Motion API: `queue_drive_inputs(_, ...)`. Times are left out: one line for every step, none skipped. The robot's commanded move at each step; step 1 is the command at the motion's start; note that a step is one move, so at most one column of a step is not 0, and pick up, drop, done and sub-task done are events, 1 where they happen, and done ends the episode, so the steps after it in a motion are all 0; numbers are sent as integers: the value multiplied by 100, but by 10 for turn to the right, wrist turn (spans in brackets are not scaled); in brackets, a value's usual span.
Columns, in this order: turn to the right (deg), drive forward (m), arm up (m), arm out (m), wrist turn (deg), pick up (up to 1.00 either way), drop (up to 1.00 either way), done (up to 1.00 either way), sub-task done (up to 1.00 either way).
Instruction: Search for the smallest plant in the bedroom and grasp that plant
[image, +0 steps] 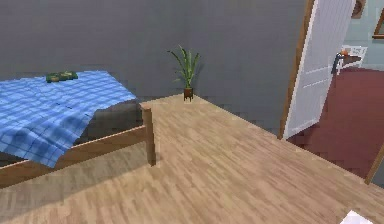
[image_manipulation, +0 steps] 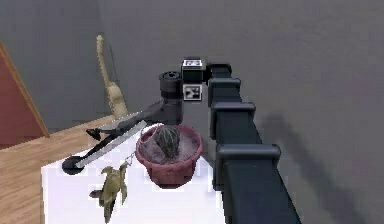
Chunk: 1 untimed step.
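Note:
A tall spiky green plant (image: 186, 68) in a small dark pot stands on the floor in the far corner. In the arm side view a pink-red pot (image_manipulation: 170, 158) with a grey-green plant sits on a white tabletop (image_manipulation: 60, 198). A small olive-green leafy thing (image_manipulation: 112, 188) lies left of it near the front. The dark arm (image_manipulation: 240, 150) rises beside the pot, and my gripper (image_manipulation: 80, 160) reaches down-left, its thin fingers (image_manipulation: 115, 135) ending by the pot and the table's edge. I cannot tell whether it holds anything.
A bed (image: 70, 110) with a blue plaid blanket and a small green thing (image: 62, 76) on it takes the forward view's left. A white door (image: 325, 60) stands ajar at the right, red floor beyond. A tall tan slender thing (image_manipulation: 108, 85) stands behind the table.

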Motion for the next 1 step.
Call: queue_drive_inputs(0, 0, 0, 0, 450, 0, 0, 0, 0)
